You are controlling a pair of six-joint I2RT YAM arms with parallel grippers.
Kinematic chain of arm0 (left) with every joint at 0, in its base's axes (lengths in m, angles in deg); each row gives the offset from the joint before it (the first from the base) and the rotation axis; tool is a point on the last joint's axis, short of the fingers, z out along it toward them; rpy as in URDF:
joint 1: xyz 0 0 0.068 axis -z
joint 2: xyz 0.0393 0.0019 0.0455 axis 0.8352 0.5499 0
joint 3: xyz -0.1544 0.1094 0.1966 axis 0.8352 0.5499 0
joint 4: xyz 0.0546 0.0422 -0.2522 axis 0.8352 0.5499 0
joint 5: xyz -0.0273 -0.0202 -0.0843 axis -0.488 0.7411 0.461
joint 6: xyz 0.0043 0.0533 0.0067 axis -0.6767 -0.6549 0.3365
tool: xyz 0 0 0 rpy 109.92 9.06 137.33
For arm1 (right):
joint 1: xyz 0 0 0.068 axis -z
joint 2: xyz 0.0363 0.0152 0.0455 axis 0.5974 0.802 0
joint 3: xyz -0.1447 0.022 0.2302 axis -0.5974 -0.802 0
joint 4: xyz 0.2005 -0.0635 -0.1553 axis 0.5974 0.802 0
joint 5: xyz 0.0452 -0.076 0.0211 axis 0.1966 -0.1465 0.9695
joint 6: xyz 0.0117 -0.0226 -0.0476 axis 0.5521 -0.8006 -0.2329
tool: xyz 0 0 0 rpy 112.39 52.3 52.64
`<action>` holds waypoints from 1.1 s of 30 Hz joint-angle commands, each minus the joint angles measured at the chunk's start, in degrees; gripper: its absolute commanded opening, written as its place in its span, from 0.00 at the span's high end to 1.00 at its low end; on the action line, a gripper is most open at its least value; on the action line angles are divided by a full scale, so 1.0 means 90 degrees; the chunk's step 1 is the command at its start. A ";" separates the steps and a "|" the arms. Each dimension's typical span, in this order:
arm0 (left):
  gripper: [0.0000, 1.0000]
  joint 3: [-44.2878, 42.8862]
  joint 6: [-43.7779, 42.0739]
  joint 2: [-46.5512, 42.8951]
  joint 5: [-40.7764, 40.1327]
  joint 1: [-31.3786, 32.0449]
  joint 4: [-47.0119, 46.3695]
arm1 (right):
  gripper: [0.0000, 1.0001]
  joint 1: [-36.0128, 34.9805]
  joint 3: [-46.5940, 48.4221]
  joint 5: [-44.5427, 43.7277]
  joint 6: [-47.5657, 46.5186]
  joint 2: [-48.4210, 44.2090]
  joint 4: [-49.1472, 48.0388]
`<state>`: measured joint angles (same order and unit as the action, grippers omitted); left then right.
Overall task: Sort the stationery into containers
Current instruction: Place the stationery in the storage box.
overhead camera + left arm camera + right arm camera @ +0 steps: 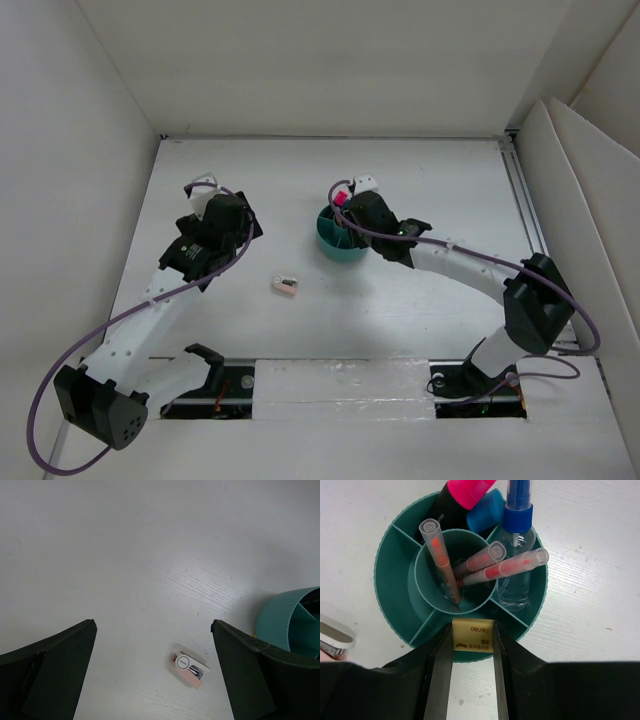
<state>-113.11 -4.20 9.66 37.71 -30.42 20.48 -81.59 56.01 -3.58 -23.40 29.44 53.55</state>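
Note:
The teal organizer (338, 243) stands mid-table. In the right wrist view its central cup (455, 570) holds three thin pink-orange pens (442, 562). Its outer compartments hold a pink-ended marker (465, 490), a blue-ended marker (486, 511) and a small clear bottle (516, 575). My right gripper (473, 630) is shut on the tiny tan block (473, 636), just above the organizer's near rim (385, 580). The pink-and-white stapler lies flat on the table (150, 555) left of the organizer (287, 620). Above the stapler hangs my left gripper (152, 625), open and empty.
White walls close the table in at the back and on both sides. A metal rail (525, 200) runs along the table's right edge. The stapler (285, 285) lies between the two arms, and its end shows at the left edge of the right wrist view (332, 640).

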 commanded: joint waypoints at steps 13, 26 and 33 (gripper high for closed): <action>0.00 -0.0076 -0.0139 -0.0062 0.0101 -0.0013 -0.0138 | 0.85 0.0097 -0.0029 0.0135 0.0004 0.0189 -0.0505; 0.00 -0.0076 -0.0139 -0.0062 0.0159 -0.0013 -0.0196 | 0.30 0.0097 -0.0029 0.0135 0.0062 0.0013 -0.0505; 0.00 -0.0076 -0.0198 -0.0062 0.0218 -0.0013 -0.0197 | 0.28 -0.0206 0.0107 -0.0244 0.0179 -0.0543 -0.0134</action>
<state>-113.11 -5.09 9.66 39.38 -30.42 19.86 -82.13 55.73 -3.10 -22.92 29.31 52.39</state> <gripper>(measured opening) 0.996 0.717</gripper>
